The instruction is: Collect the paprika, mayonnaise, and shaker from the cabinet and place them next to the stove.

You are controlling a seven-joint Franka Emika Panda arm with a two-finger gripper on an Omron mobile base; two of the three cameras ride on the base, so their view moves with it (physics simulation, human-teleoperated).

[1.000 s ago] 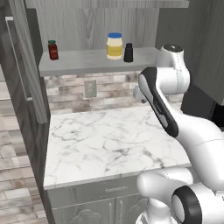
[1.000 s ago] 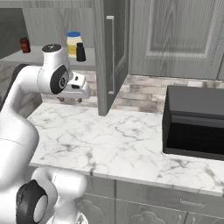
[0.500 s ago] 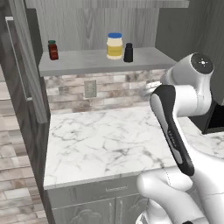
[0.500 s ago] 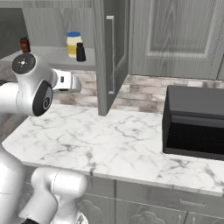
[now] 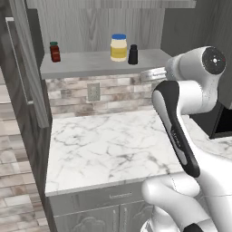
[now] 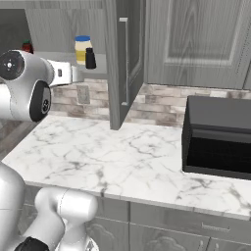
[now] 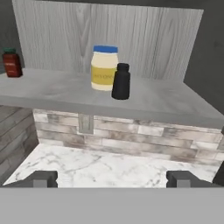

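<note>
The fingers (image 7: 112,178) are seen spread wide with nothing between them, held in front of the open cabinet (image 5: 108,27) and above the marble table (image 5: 108,145). On the cabinet's grey shelf (image 7: 57,89), the mayonnaise (image 7: 104,68) is found with the shaker (image 7: 121,82) just beside it. The paprika (image 7: 12,63) is set well apart, toward the shelf's left end.

We saw grey cabinet shelf (image 7: 52,94) ahead of hand, above fingertip level. On it stood mayonnaise (image 7: 104,68), straight ahead; shaker (image 7: 120,82) just beside it, on its right and slightly nearer hand; paprika (image 7: 12,63) well apart, far left. White marble counter (image 7: 109,168) lay below shelf, beneath hand.
</note>
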